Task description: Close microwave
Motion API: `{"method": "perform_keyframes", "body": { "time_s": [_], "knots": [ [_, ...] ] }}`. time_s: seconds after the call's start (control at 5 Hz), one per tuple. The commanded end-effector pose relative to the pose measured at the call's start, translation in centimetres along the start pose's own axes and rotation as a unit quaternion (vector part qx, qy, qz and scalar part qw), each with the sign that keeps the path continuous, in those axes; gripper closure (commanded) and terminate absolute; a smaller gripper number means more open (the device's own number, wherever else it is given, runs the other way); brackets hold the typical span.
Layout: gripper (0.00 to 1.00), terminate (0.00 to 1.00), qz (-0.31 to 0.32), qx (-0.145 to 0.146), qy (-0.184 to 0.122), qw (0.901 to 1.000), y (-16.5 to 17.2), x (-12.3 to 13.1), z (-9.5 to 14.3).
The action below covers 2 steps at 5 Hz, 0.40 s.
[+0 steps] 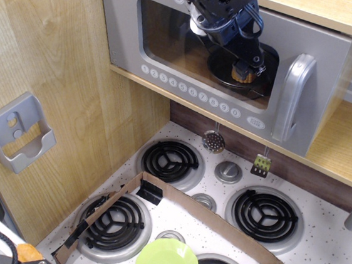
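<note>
Basically the microwave (220,67) door looks all but shut now, sitting nearly flat against the wooden shelf front, so the step in hand seems to be the last bit of push. The gripper (245,70) sits right against the clear window, tip pointing down and to the right, with the grey handle (293,97) off to its right and the row of white buttons (190,89) just below it. Whether the jaws are apart or together can't be told from this angle; the black body hides the tips, and they don't appear to be clamped on anything.

To finish well, the robot probably wants to press straight into the door face, not slide along the window. Pushing nearer the handle side would give better leverage, since the hinge looks to be on the far left. A gentle press should be enough; shoving hard could rock the whole toy shelf. Below the jaws, the stove (179,161) and the cardboard tray (217,221) are well out of the way.
</note>
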<state>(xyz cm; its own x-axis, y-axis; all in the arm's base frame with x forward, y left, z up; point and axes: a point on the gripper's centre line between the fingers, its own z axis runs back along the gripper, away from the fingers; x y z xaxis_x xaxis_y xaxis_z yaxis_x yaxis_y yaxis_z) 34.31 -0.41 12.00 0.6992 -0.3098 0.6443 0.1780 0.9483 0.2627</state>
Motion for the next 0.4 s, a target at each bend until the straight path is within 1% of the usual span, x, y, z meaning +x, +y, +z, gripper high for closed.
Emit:
{"method": "perform_keyframes", "body": {
  "time_s": [0.0,0.2],
  "knots": [
    [0.00,0.00,-0.009,0.003,-0.027,0.9996,0.13,2.43,1.38],
    [0.00,0.00,0.015,0.020,0.025,0.9994,-0.79,1.76,2.33]
  ]
}}
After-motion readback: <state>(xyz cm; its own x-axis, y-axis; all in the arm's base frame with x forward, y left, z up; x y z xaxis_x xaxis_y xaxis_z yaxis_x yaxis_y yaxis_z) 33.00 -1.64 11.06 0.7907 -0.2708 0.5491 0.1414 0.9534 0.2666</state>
